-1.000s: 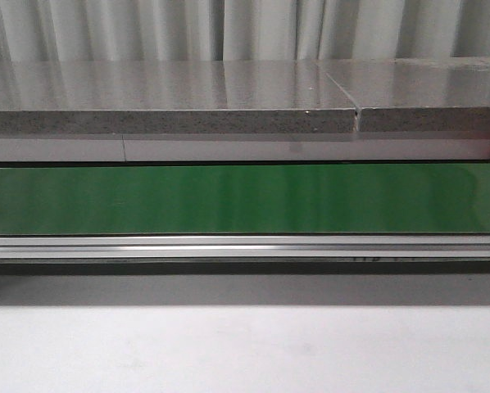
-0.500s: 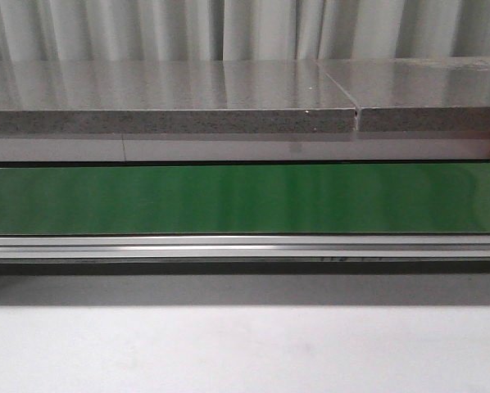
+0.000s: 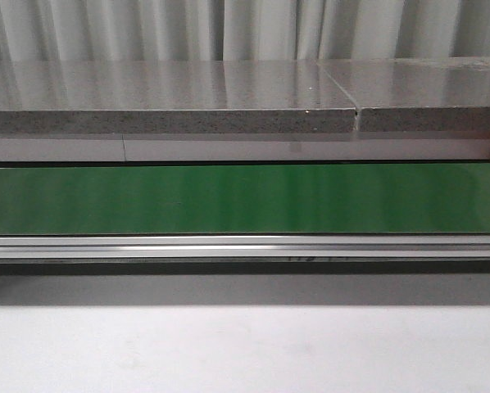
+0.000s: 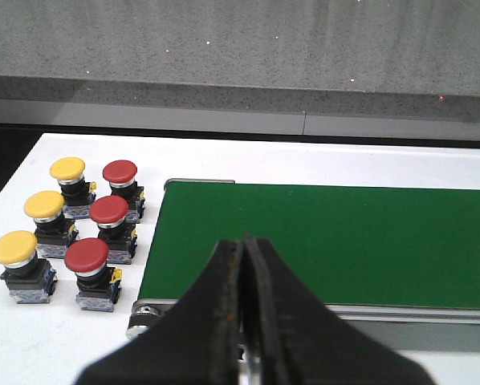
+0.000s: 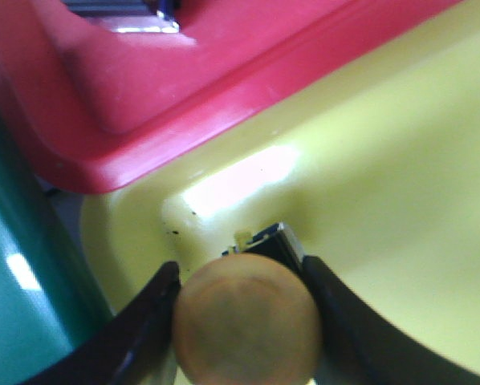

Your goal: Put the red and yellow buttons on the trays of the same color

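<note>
**Yellow button held over yellow tray**

A round yellow-capped push button [image 5: 246, 317] is clamped between the right gripper [image 5: 244, 309] fingers, low inside the glossy yellow plastic tray [image 5: 400, 184], beside the red plastic tray [image 5: 224, 72]. The rigid, smooth cap is judged slippery; the squarer body below is preferred for holding. The left gripper [image 4: 244, 265] is closed, empty. Six buttons [image 4: 87, 255] are noted beyond.

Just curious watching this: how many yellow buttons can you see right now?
4. Three stand in a row beside the red ones, off the green belt's end; one yellow button sits between the right gripper's fingers over the yellow tray. Others may be hidden.
</note>
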Controlling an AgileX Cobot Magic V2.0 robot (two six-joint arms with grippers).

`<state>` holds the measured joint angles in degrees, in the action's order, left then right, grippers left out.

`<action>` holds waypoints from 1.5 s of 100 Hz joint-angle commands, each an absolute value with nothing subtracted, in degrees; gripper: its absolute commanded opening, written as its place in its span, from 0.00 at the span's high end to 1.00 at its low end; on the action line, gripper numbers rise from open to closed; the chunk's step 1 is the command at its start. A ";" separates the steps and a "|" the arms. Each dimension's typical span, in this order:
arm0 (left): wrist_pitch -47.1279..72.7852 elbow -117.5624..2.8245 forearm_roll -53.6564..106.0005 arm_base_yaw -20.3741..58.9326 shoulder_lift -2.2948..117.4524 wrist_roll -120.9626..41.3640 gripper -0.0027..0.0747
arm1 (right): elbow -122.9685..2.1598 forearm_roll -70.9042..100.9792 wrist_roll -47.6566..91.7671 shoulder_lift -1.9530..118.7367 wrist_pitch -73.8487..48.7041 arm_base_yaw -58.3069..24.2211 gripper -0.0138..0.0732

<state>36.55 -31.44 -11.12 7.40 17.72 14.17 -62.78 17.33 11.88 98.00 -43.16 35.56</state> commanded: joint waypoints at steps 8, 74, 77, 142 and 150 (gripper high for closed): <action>32.25 -32.96 -11.40 7.71 18.28 14.55 0.99 | -63.27 18.35 12.04 95.65 -40.21 35.92 0.64; 32.25 -32.96 -11.40 7.71 18.28 14.55 0.99 | -63.27 18.96 12.04 94.38 -39.58 35.92 0.18; 32.25 -32.96 -11.40 7.71 18.28 14.55 0.99 | -63.27 19.16 12.04 93.66 -39.30 35.92 0.18; 32.25 -32.96 -12.46 7.71 18.28 14.55 0.99 | -59.56 21.14 21.27 67.83 -30.88 19.57 0.18; 32.25 -32.96 -12.46 7.71 18.28 14.55 0.99 | -56.69 21.14 22.54 65.11 -28.92 16.62 0.18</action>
<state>36.55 -31.44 -11.84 7.40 17.72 14.17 -57.76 20.22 20.14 69.36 -34.27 19.17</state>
